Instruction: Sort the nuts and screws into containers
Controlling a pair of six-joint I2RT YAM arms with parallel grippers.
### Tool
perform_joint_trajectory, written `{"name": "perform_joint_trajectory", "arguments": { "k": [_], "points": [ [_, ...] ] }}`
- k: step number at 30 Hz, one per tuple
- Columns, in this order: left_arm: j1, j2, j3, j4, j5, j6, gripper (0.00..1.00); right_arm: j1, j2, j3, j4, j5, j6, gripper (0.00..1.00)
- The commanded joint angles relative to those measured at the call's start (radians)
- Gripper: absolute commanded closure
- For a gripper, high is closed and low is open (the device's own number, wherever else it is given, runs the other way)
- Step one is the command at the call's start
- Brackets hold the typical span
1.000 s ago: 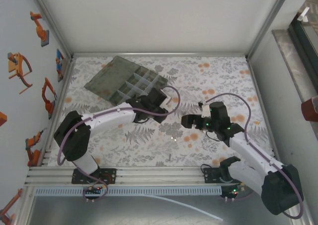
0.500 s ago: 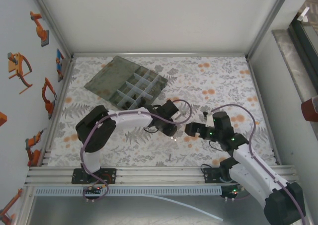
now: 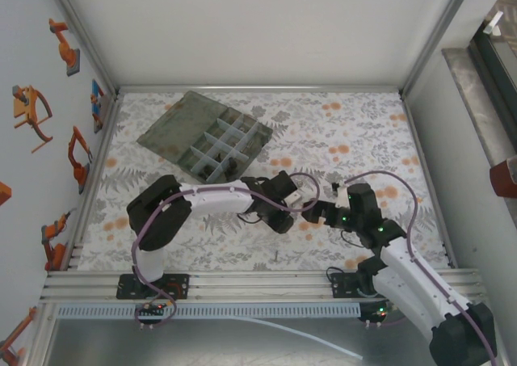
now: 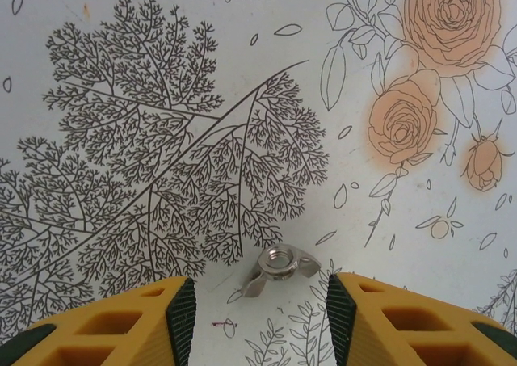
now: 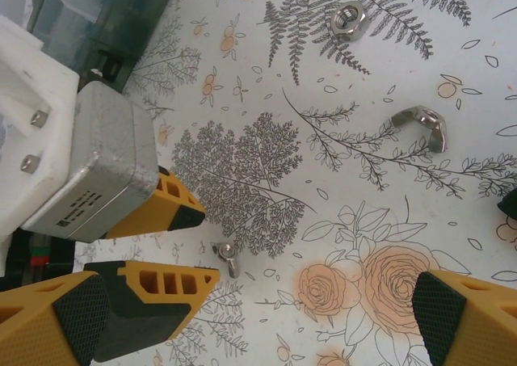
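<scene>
bright, even, diffuse light with faint soft shadows; wrist views crisp, overhead view slightly soft.

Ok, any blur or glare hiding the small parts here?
Left wrist view: sharp, evenly lit, wing nut crisp with a faint shadow. Right wrist view: sharp too, hex nut glinting slightly. Top external view: too coarse for such detail.

White arms [image 3: 214, 196], purple cables [image 3: 381, 173], yellow black-padded jaws.

Robotics lab: aluminium-profile test enclosure [image 3: 258, 283] with robot-arm stickers [image 3: 32, 111] alongside.
</scene>
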Motion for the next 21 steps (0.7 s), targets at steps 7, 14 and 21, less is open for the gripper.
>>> {"name": "perform_joint_trajectory", "arguments": {
  "k": [7,14,21],
  "points": [
    [-0.034,0.075,0.068,-0.082,-0.061,0.07,0.57,-0.003,-0.049,-0.02,-0.029,0.013,0.008,0.02],
    [-0.036,0.099,0.07,-0.085,-0.069,0.092,0.66,-0.003,-0.038,-0.015,-0.022,0.013,0.0,0.02],
    [-0.035,0.087,0.033,-0.053,-0.129,0.087,0.73,-0.002,-0.033,-0.021,-0.007,0.014,0.003,0.02]
  ]
}}
